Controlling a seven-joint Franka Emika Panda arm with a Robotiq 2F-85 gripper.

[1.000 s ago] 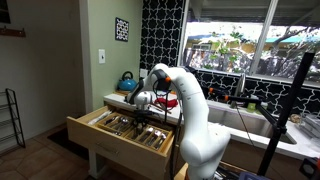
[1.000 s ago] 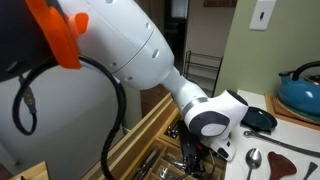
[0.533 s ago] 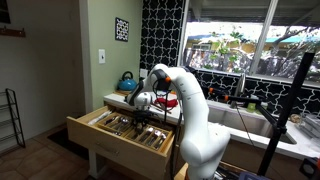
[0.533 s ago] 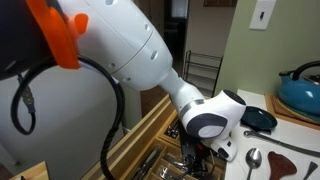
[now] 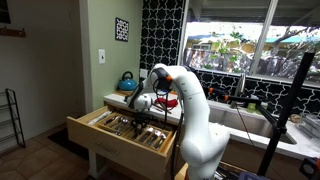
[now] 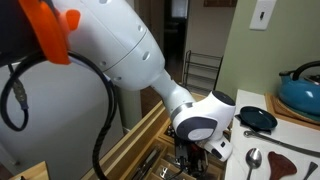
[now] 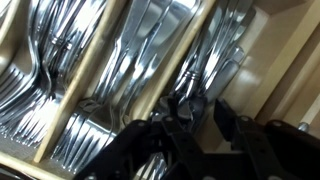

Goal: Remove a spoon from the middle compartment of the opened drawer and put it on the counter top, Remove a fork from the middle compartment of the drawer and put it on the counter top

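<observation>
Down at the bottom edge of the wrist view, looking at the gripper (image 7: 208, 120): dark fingers (image 7: 176, 125) spread apart, nothing pinched between them as far as visible through the blur. Hanging low over the drawer (image 5: 98, 138) in both exterior views, wrist pointing down into the cutlery.

Straight ahead of the tips, toward the upper middle of that frame: a long wood-walled channel, presumably the middle compartment (image 7: 215, 55), crammed with overlapping shiny handles. Can't separate forks from spoons in there with any confidence. Clearer fork tines (image 7: 35, 95) over at the left of the frame, in a neighbouring section.

Over on the counter top (image 6: 300, 138), lower right of an exterior view: already one spoon (image 6: 253, 158) lying flat, so probably hunting the fork now.

Ways to blow it from here, just guessing:
- Closing on a stack and hauling up two or three pieces, or another spoon instead of a fork, thanks to the tangle.
- Clipping a wooden divider (image 7: 175, 62) with one finger on the way down, given the snug fit.
- Pinching a slick handle off-centre, then losing it mid-swing before reaching the counter.
- Dropping the fork onto that spoon, or nudging the dark bowl (image 6: 260, 118) nearby.
</observation>
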